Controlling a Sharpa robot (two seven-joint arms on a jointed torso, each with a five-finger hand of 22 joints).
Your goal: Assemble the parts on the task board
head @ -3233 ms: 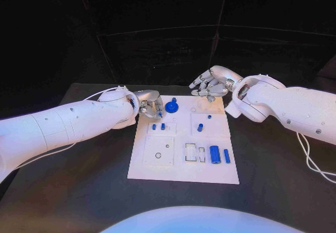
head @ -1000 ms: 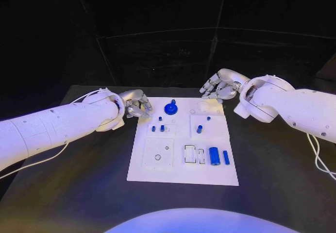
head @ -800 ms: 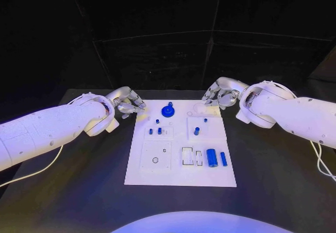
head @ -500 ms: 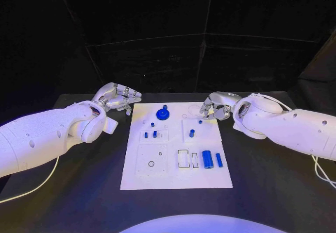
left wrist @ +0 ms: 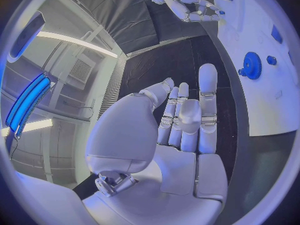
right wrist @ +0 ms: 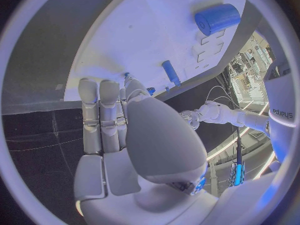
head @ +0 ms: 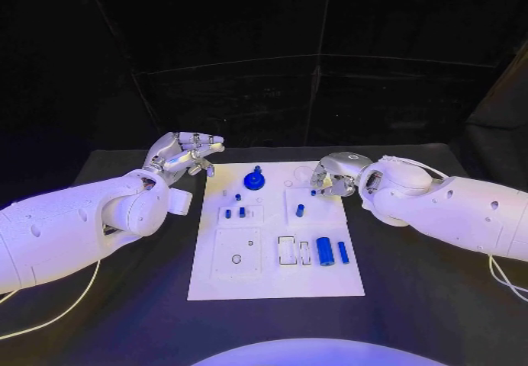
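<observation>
On the black worktop [head: 132, 305] the white task board [head: 275, 278] lies centred between both arms. Blue parts: a round gear-like knob [head: 255, 180] near the far edge, small pegs [head: 234, 213] mid-left, two pegs [head: 299, 210] mid-right, a fat cylinder [head: 325, 251] and a thin bar [head: 342, 252] side by side further forward. Left hand [head: 181, 154] off the board's far-left corner, fingers extended and close together, holding nothing. Right hand [head: 330, 174] at the board's far-right corner, fingers curled; can't tell if it grips anything.
</observation>
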